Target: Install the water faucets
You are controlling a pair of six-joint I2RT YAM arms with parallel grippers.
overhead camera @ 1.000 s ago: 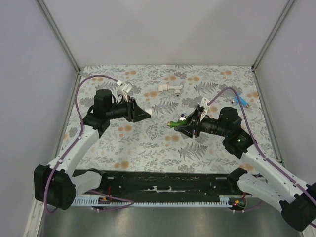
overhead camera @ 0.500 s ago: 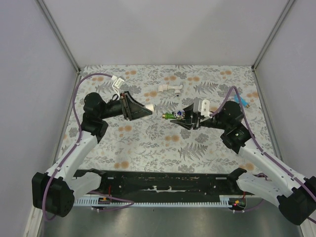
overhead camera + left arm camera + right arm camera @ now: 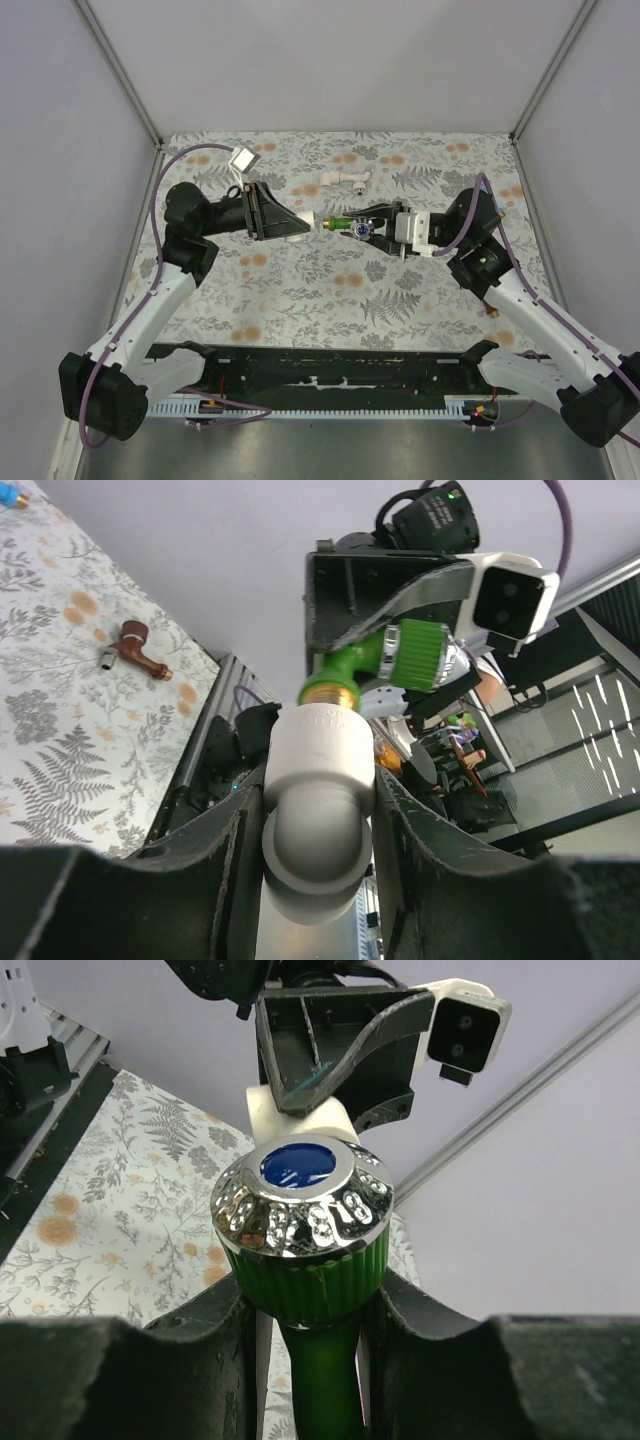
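The bright green water faucet (image 3: 345,223) hangs in the air over the middle of the table, with my right gripper (image 3: 368,224) shut on it. In the right wrist view the fingers clamp its green neck (image 3: 318,1360) just below the chrome cap with a blue disc. My left gripper (image 3: 292,224) is shut on a white elbow fitting (image 3: 306,222), which sits between its fingers (image 3: 318,780). The faucet's brass thread (image 3: 326,691) is at the elbow's mouth. A reddish-brown faucet (image 3: 136,651) lies on the table, and a blue one (image 3: 9,494) shows at the picture's edge.
A white pipe piece with a grey end (image 3: 342,180) lies on the flowered table top behind the two grippers. Grey walls close in the left, right and back sides. A black rail (image 3: 320,375) runs along the near edge between the arm bases.
Both arms swung inward towards each other. The green faucet and the white elbow, apart a second ago, now almost meet end to end. Both grips stayed the same.
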